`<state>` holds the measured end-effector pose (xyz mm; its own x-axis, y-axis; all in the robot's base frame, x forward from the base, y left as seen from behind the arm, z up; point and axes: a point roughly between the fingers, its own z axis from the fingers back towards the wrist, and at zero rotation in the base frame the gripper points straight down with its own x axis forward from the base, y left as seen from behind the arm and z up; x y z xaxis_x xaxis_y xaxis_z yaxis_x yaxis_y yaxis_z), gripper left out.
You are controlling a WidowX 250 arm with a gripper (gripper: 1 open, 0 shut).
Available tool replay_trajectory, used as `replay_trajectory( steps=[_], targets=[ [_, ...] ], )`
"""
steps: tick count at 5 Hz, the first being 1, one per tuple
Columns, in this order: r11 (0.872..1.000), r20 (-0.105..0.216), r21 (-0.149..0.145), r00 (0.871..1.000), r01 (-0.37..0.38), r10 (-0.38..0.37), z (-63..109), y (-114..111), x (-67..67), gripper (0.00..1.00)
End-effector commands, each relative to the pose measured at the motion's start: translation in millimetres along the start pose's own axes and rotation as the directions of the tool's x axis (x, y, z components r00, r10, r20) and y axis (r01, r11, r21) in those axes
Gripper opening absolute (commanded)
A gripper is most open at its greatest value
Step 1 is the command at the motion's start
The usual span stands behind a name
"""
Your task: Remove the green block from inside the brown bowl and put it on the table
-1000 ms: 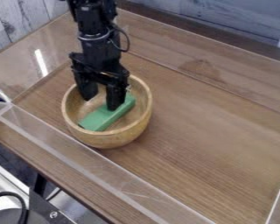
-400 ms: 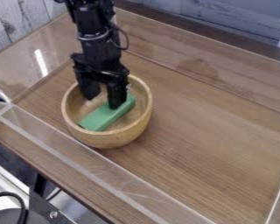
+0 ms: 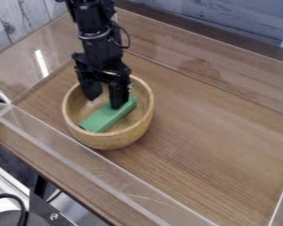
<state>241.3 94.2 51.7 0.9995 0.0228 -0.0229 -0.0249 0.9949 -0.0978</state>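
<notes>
Camera view is showing the hand [image 3: 103, 94] pointing straight down into the brown bowl [image 3: 109, 131], its two dark fingers spread wide and holding nothing. The green block [image 3: 110, 115] is lying inside the bowl on the pale inner floor, slanting up toward the far right wall, with its upper end right under the fingertips. Whether the fingers are straddling that end or only hovering beside it is hard to tell from this angle.

Several things are looking risky. The fingers are sitting close to the bowl's thick far wall, so closing or lowering further may be knocking a fingertip against the rim and shoving the bowl across the surface [image 3: 215, 132]. The hand is also meeting the block near its end rather than its middle; a pinch there is likely leaving the bar hanging lopsided, swinging or slipping out on the lift. If the fingers are not lined up across the narrow sides, they may be pushing the block flat against the bowl wall instead of catching it.
</notes>
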Motion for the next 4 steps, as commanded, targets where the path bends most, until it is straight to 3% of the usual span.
replay_trajectory(
  steps=[1, 4],
  targets=[
    [1.0, 0.057, 0.017, 0.998, -0.007, 0.006, 14.6, 5.2, 10.6, 1.0],
    [1.0, 0.063, 0.012, 0.998, -0.008, 0.007, 16.9, 4.5, 12.0, 1.0]
  ],
)
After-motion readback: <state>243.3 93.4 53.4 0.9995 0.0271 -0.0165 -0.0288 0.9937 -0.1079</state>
